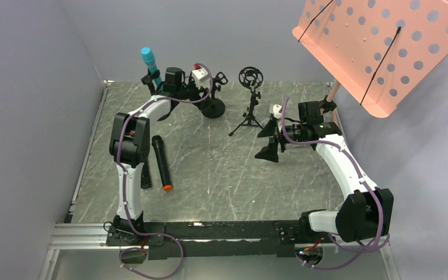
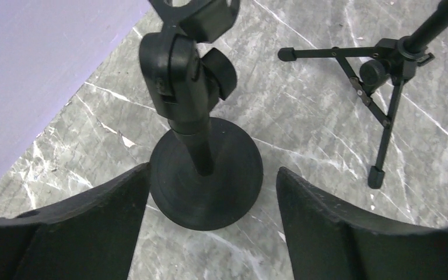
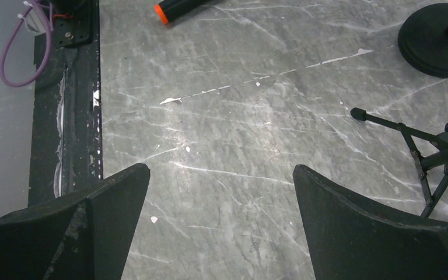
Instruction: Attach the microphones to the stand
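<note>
Grey marbled bench (image 1: 221, 175) sits between pale walls. At its far left the turquoise mic (image 1: 147, 63) stands tilted, its lower end gripped in a black clip (image 1: 151, 79). What carries that clip is hidden behind the left arm. The orange-capped mic (image 1: 161, 163) lies flat on the left half of the bench, just beside the left arm, with its orange end toward the near edge; the right wrist view catches only that end.

The round-base stand (image 2: 233, 175) stands upright near the far edge, right of the turquoise mic. The left tool (image 2: 213, 170) hangs above it, released, with one finger on each side of the base and touching nothing. The tripod stand (image 1: 248, 118), topped by a ring mount (image 1: 251, 76), stands right of the round base and apart from it.

The right tool (image 1: 268, 142) hovers just right of the tripod, fingers spread wide and gripping nothing, over bare bench. A salmon perforated music desk (image 1: 379, 46) slants above the far right corner.
</note>
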You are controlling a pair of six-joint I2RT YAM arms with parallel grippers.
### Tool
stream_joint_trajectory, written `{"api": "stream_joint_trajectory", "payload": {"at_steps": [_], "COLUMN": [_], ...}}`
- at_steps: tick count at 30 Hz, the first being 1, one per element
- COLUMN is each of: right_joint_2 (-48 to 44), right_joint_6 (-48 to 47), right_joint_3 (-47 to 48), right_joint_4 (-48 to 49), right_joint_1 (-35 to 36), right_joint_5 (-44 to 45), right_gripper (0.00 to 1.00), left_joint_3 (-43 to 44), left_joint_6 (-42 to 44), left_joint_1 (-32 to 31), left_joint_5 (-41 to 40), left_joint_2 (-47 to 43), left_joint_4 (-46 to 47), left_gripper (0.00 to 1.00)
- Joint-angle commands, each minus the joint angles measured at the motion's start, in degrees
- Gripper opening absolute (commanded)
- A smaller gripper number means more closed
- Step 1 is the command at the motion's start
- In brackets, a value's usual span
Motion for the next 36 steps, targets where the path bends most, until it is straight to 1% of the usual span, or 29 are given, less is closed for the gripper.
{"api": "stream_joint_trajectory", "payload": {"at_steps": [1,5,9,17,24,27,36], "right_joint_2": [-0.3,-0.1,0.0,0.7,0.7,0.7,0.6], "right_joint_6": [-2.3,-3.3,-4.3,-6.0,-6.1,-6.1,-6.2], "right_joint_3": [2.6,3.3,3.9,4.5,4.5,4.5,4.6], "right_joint_4": [-0.7,-2.3,-3.6,-5.4,-5.4,-5.4,-5.4], "right_joint_1": [-0.3,-0.3,-0.3,-0.3,-0.3,-0.3,-0.3], "right_joint_5": [-1.9,-3.2,-3.5,-3.2,-3.1,-2.9,-2.8], "right_gripper": [1.0,1.0,1.0,1.0,1.0,1.0,1.0], "left_joint_3": [5.5,7.7,8.7,9.9,11.1,11.3,11.4], "left_joint_6": [3.0,4.7,6.1,4.1,2.0,1.2,-0.3], "left_joint_1": [0.4,0.4,0.3,0.1,-0.3,-0.4,-0.7], "left_joint_5": [2.7,3.6,4.7,7.3,8.0,8.1,8.5], "left_joint_2": [3.1,5.0,6.1,8.1,9.2,9.4,9.9], "left_joint_4": [1.8,2.1,2.7,6.1,8.5,9.4,11.3], "left_gripper": [0.79,0.71,0.69,0.55,0.54,0.5,0.49]}}
